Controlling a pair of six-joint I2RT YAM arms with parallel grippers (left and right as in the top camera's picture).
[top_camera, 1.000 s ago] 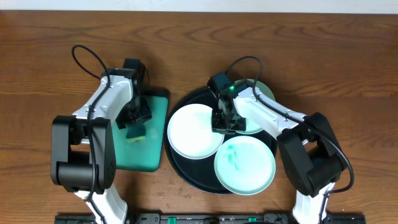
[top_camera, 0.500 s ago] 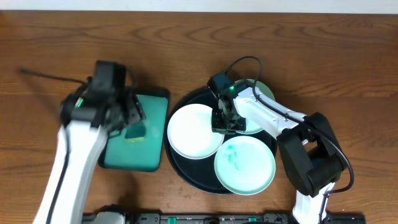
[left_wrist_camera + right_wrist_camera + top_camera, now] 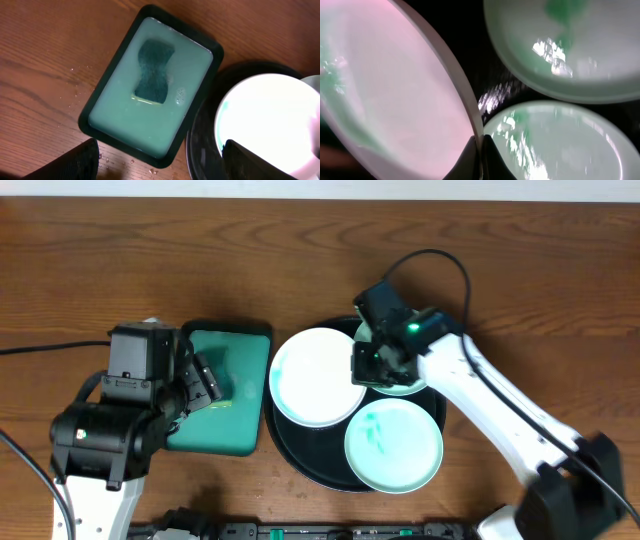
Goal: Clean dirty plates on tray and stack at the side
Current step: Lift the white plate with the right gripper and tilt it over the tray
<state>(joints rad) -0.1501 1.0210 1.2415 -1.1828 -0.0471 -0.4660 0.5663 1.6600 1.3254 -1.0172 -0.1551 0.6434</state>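
Wooden table [image 3: 300, 240] carries no stack yet. Right gripper [image 3: 481, 150] nips the white plate [image 3: 315, 377] by its rim; left gripper [image 3: 205, 383] hangs wide open, empty, sponge [image 3: 152, 70] below. Mint plates [image 3: 395, 445] are smeared.

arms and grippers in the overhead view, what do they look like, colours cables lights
Both arms: white links, bulky black joint housings. The left gripper and right gripper are black with dark fingers. A thin black cable runs off each arm; a small green light glows near the right wrist.
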